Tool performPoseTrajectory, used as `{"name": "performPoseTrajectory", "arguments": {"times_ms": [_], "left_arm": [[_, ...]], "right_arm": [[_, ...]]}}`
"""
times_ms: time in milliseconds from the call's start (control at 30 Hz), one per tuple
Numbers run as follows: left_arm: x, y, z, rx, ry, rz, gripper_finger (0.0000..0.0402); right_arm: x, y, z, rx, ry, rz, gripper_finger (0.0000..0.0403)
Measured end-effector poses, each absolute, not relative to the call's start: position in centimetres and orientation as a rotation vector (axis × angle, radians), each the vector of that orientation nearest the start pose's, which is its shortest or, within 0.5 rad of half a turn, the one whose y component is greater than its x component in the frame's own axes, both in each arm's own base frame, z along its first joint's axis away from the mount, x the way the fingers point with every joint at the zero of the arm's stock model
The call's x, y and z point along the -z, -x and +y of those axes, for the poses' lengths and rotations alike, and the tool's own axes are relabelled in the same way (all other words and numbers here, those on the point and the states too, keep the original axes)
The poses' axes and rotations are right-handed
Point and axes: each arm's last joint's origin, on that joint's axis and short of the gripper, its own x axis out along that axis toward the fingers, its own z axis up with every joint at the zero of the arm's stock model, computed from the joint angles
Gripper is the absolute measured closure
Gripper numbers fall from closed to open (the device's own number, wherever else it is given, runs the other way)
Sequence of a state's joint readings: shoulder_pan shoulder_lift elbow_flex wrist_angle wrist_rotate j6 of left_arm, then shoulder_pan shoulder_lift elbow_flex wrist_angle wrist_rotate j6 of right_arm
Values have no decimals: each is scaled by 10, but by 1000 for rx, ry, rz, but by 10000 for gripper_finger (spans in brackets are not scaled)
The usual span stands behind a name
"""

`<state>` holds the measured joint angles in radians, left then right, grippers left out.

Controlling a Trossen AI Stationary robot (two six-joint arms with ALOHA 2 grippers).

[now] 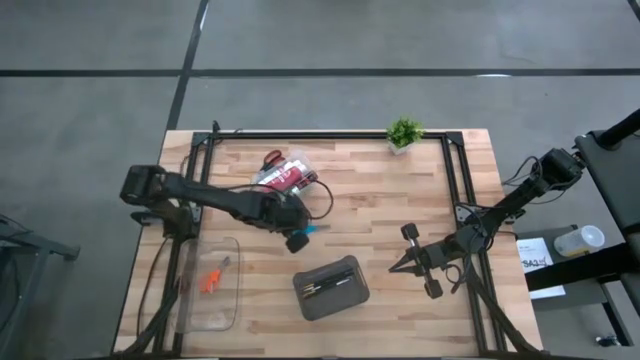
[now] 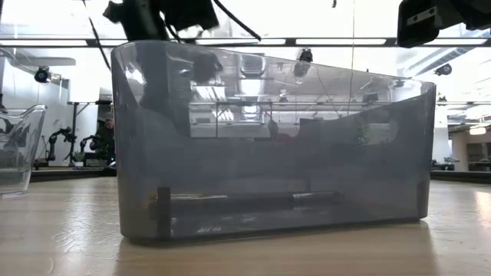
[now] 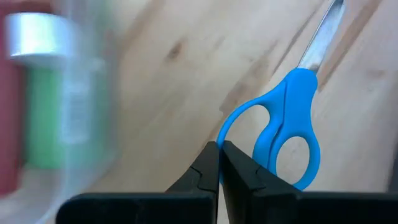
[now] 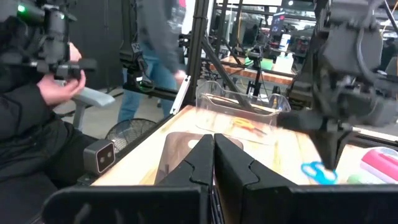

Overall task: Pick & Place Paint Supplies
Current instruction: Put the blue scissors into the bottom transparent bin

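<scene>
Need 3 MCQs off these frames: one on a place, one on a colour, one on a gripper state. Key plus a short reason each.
1. Where do the orange scissors lie?
A. In the clear plastic box near the table's front left
B. In the dark grey case
C. Beside the potted plant

2. What colour are the handles of the scissors at the left gripper?
A. Red
B. Blue
C. Orange

3. How do the right gripper fingers stand?
A. Wide open
B. Shut on a brush
C. Shut, holding nothing

Key: 1 A, the high view shows the orange handles inside the clear box. 2 B, the left wrist view shows blue handles just past the fingertips. 3 C, the right wrist view shows the fingers pressed together with nothing between them.
</scene>
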<state>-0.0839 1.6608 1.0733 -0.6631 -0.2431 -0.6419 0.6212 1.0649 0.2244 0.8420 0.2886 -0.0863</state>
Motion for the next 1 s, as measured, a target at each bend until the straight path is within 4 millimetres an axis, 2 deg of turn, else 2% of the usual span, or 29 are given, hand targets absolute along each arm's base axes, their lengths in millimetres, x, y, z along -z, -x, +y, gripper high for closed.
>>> {"name": "performPoseTrajectory", "arguments": {"times_ms": [333,600,867,1000], "left_arm": [[-244,-263,-32,-643,540,1056,394],[-264,-222,-53,-739,729,1137,394],[-286,-195,-78,-812,870,1201,394],[-291,-181,-95,-902,939,1219,394]], "right_arm": [[-192,-164,107,-332,85,-16,395],[-192,-164,107,-332,85,-16,395],[-192,-164,107,-332,84,-16,395],[-192,-164,107,-332,84,-16,395]]}}
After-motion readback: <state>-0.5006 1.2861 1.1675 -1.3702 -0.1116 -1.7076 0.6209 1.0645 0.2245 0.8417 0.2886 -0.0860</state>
